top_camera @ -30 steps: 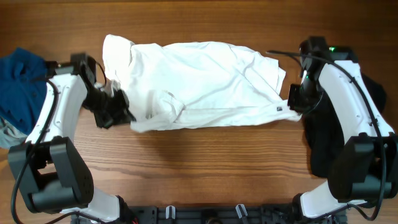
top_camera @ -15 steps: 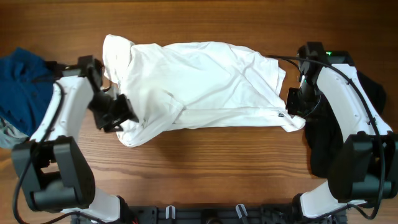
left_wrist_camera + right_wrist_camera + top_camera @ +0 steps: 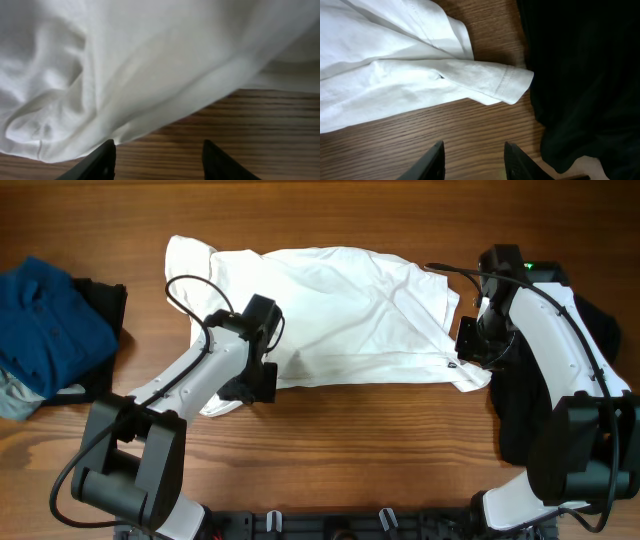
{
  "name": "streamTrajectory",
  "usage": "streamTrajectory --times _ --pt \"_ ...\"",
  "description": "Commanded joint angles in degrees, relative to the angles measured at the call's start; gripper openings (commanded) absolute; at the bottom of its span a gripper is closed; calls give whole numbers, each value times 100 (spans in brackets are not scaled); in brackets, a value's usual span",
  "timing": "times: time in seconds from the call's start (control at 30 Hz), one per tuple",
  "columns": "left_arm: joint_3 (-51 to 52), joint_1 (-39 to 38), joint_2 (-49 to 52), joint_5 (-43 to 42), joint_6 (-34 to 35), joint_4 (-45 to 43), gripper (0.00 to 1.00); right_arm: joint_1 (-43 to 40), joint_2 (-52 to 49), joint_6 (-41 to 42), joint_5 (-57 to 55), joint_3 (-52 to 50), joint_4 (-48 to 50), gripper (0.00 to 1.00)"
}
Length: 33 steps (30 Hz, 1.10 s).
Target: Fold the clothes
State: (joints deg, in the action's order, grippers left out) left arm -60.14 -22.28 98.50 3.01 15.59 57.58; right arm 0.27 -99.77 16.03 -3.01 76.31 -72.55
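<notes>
White T-shirt (image 3: 340, 310) shows a small dark tag (image 3: 449, 364), unreadable; left claw (image 3: 157, 151) and right claw (image 3: 474, 150) gape empty.

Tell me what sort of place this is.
Probably a robot lab bench for laundry-folding trials: a wooden table, a white T-shirt with a left arm and right arm at it, and a blue garment and dark garment heaped at the sides.

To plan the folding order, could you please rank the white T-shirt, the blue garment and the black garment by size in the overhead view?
1. white T-shirt
2. blue garment and black garment: unranked; one is cropped by the frame, the other is partly under the right arm.
</notes>
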Motion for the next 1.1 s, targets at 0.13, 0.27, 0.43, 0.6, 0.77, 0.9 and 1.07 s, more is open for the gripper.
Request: streamTrajectory --times 0.13,0.27,0.43,0.6,0.77,0.9,1.07 --pt "142 -7 2 398 289 -291 49 -20 26 42 74 7 31 39" --pt "212 -7 26 389 291 -337 41 -20 28 42 74 7 31 39" --pt "267 -7 127 153 289 -472 28 -20 26 44 74 7 31 39" --pt "382 -7 170 155 289 -529 28 -20 26 44 74 7 28 39" --pt "396 -7 170 155 289 -525 29 -20 26 44 74 7 28 39" --pt "415 -7 170 160 289 -557 29 -20 26 44 74 7 26 39" --pt "564 -7 170 162 289 -708 32 -20 26 42 74 7 26 39"
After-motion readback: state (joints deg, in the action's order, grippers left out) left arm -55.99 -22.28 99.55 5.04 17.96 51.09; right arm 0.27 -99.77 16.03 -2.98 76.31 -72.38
